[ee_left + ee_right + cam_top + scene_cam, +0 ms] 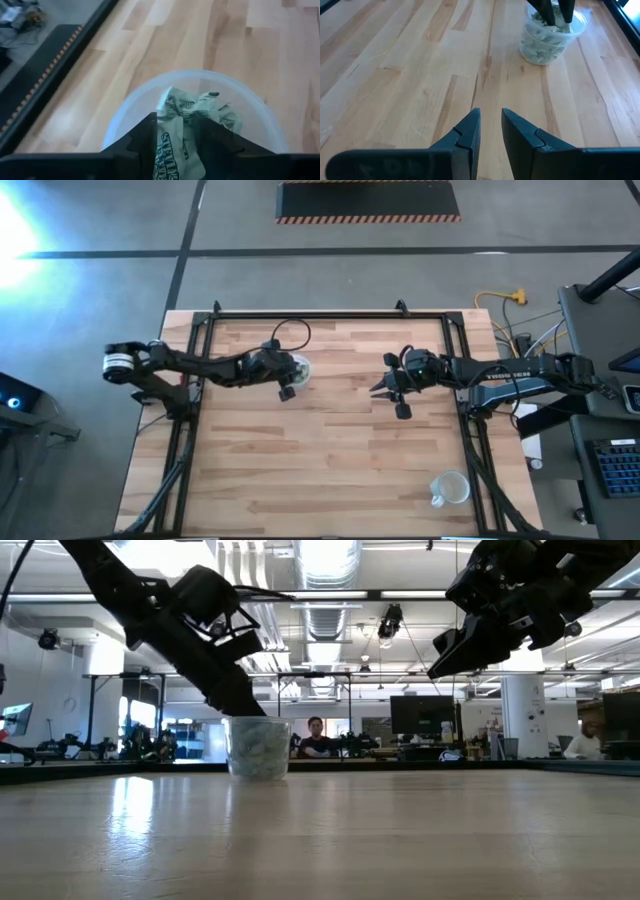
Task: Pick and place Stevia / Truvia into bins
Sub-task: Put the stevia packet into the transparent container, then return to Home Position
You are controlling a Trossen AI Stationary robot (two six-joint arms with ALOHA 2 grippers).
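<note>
The left claw [175, 145] is down in the mouth of a cup [299, 367] that stands near the far edge of the counter [320, 470], left of the middle. Its two fingers are partly apart with a crumpled green-and-white sachet [172, 140] between them; whether they grip it or are letting it go I cannot tell. Under and around the fingers the cup holds a heap of sachets [545, 37], filling it most of the way to the rim.

The right claw [490, 125] hangs above bare wood right of the middle, well apart from that cup, pointing toward it. Its fingers stand a narrow gap apart with nothing between them.

A second cup [450, 488] stands near the near right corner, and the high view is too coarse to show whether anything lies in it.

No loose sachets show on the wood in any view. By that, the task looks close to its end: the far cup is well stocked, and what is left seems to be little more than the sachet at the left claw, plus whatever the second cup is meant to take.
</note>
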